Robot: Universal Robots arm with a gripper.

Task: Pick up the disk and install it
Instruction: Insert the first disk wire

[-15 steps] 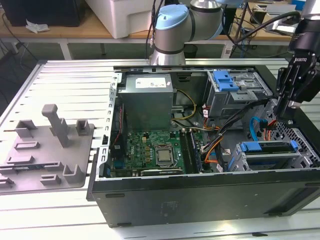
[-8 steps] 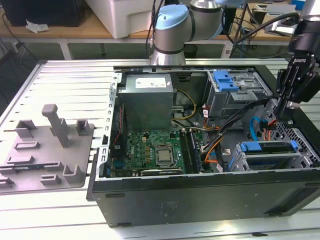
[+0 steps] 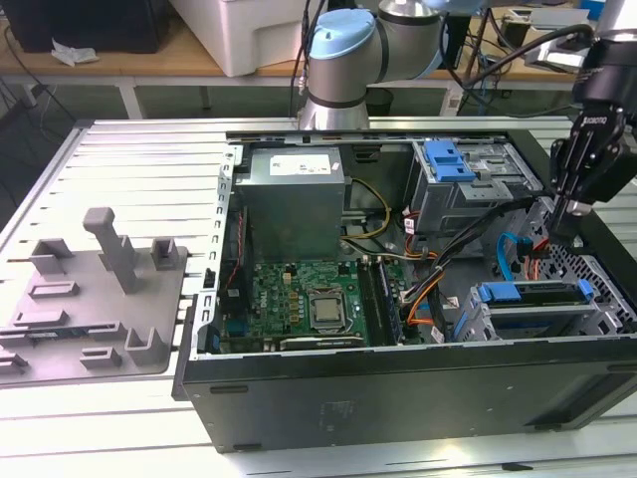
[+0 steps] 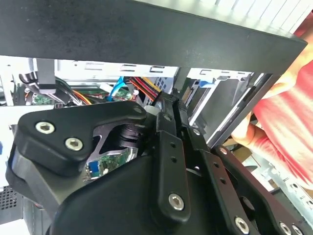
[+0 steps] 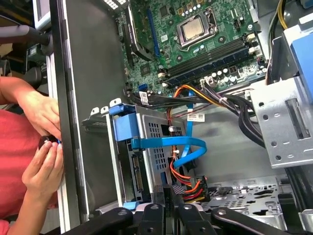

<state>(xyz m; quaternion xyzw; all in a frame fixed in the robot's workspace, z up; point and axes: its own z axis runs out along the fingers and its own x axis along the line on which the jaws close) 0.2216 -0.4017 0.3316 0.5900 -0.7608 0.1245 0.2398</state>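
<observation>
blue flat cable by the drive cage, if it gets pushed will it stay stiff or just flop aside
Probably floppy: the blue flat cable folds back on itself in a loose loop. It looks thin, so likely light. One end meets the drive cage, so it may tug there rather than move freely.

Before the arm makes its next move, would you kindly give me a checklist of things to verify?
1. The person's hands away from the case: ok, they are beyond its wall.
2. The drive cage holds the disk: ok.
3. The disk fully seated: cannot tell.
4. The blue cable clear of the claw: cannot tell, it loops close by.
5. The case open for access: ok.
</observation>
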